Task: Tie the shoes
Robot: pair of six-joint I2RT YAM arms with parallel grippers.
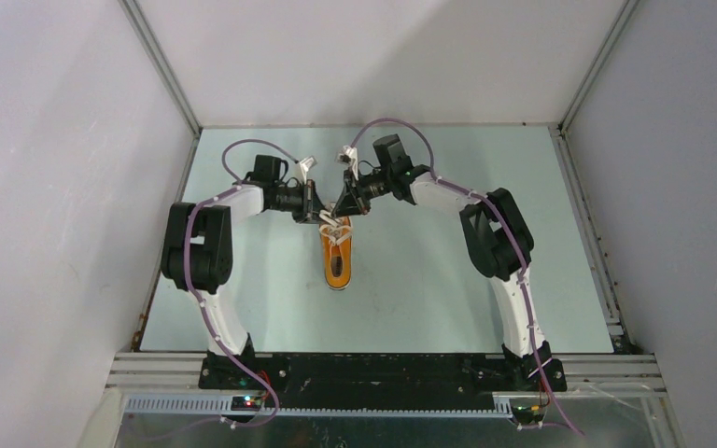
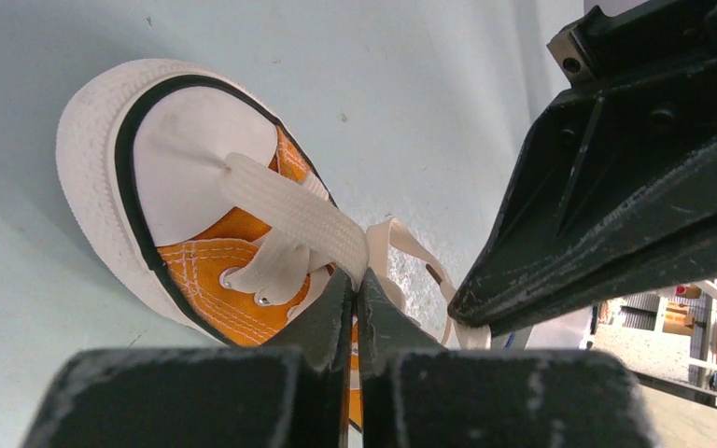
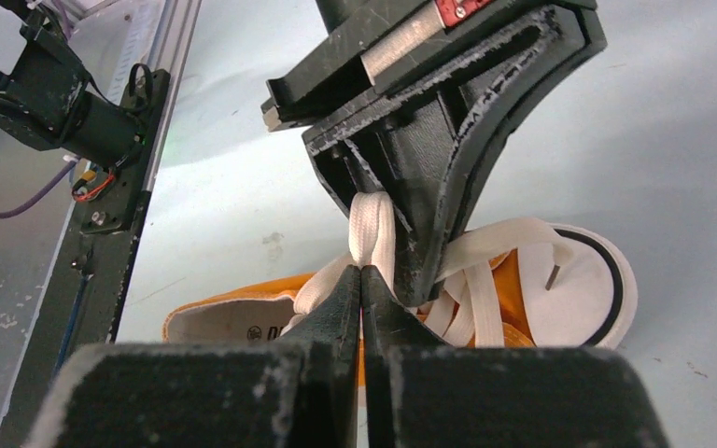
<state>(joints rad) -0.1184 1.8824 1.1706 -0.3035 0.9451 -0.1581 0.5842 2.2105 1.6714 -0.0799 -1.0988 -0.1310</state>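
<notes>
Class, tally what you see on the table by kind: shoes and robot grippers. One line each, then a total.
Orange sneaker: 1
Grippers: 2 (left gripper, right gripper, each shut on the white laces)
Total: 3

The top camera looks down from behind the arms (image 1: 207,252) over the whole tabletop (image 1: 429,308). Both wrist cameras sit close, facing each other across the sneaker (image 2: 210,257), whose laced toe all views share
</notes>
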